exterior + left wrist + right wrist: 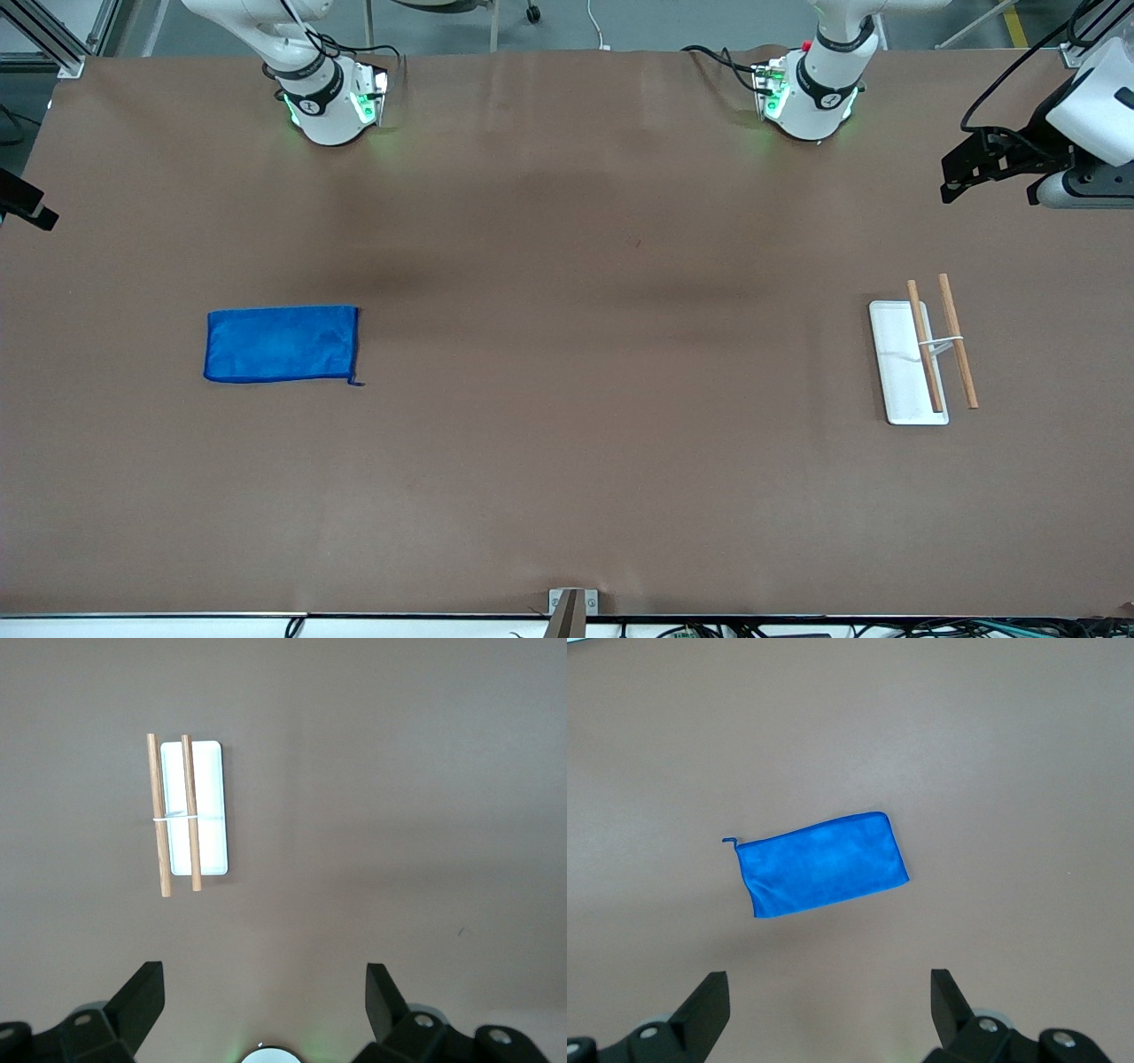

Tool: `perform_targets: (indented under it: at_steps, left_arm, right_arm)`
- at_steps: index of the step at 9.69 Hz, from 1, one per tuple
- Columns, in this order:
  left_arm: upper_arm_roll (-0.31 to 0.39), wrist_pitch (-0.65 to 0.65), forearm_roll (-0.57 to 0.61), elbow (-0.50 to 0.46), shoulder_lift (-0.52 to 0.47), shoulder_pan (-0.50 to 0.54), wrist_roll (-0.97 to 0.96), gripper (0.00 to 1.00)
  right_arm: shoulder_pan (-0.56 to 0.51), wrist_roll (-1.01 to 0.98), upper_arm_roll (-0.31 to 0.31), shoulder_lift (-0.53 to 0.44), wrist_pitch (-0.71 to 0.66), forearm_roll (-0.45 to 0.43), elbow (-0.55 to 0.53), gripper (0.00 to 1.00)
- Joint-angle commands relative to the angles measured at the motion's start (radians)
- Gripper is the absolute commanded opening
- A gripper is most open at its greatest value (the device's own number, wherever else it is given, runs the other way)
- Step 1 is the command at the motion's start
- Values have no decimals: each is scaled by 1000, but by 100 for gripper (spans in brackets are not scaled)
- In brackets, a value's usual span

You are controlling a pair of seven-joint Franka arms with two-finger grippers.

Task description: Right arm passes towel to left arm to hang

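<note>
Towel [822,865]: flat on table, below right gripper [828,1010], fingers spread, empty. Left gripper [264,1005]: spread wide, empty, above rack [184,811].

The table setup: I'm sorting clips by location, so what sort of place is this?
Likely a robotics lab: two arm bases stand bolted on a brown-covered table, aluminium framing and cables line its edges, and only a blue towel and a small hanging rack are laid out.
</note>
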Motion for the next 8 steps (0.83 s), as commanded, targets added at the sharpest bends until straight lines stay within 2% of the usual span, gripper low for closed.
perform_targets:
  at_steps: [1,8]
  left_arm:
    - [4,2,4,-29,5,-4,4,100]
    - [4,5,3,-26,12,-4,1,100]
  right_arm:
    - [-1,16,3,-5,-2,4,5,100]
    - [13,-23,5,4,-8,-2,-1,100]
